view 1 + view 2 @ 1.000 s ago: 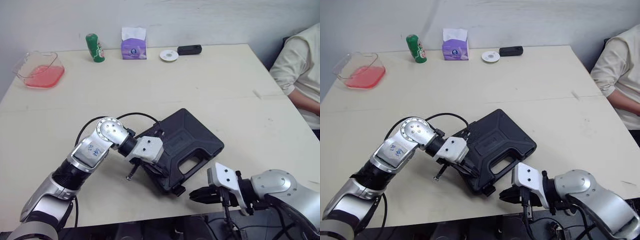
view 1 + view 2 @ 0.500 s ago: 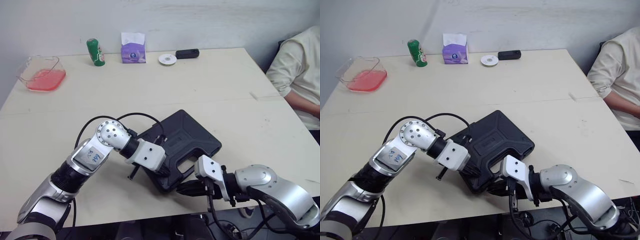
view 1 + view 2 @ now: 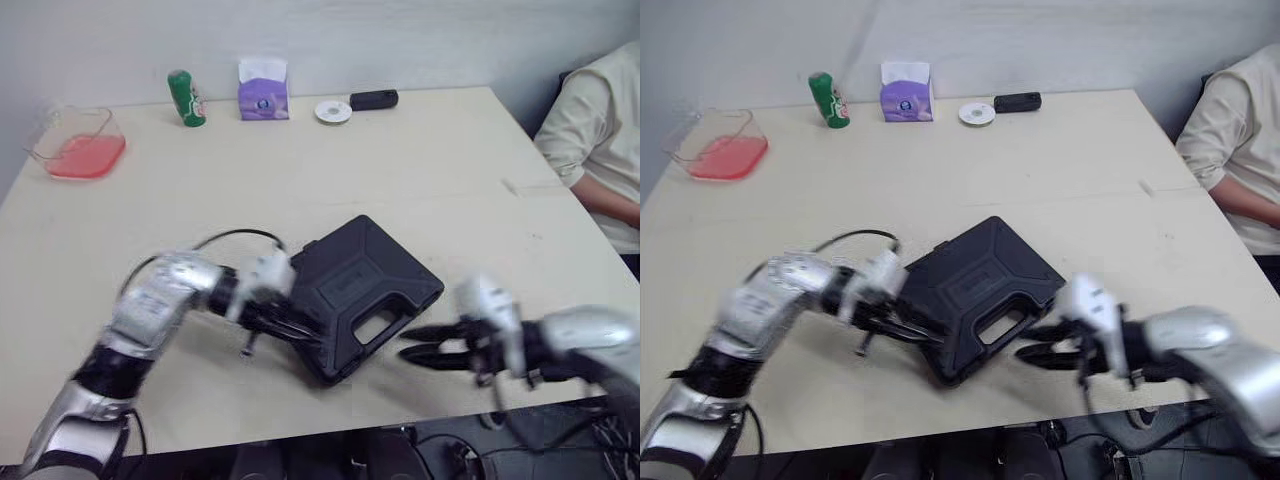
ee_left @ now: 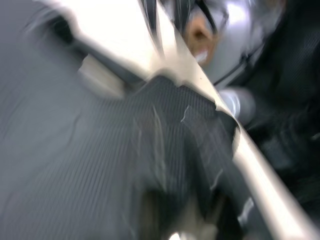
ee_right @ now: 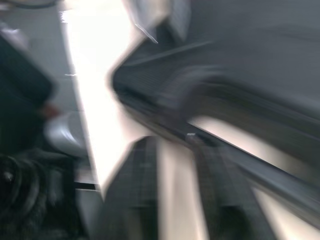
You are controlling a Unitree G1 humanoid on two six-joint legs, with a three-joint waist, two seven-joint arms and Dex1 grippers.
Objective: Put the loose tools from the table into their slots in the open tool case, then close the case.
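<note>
Case (image 3: 360, 290) looked shut mid-frame, so this was the closing step. Left end effector (image 3: 275, 310) sat at its left edge, grip unreadable. Right end effector (image 3: 405, 344) hung spread and empty at lower right. Next call: press the lid firmly.

Green can (image 3: 185, 97), tissue box (image 3: 263, 90), pink tray (image 3: 70, 115), seated person (image 3: 590, 140)
</note>
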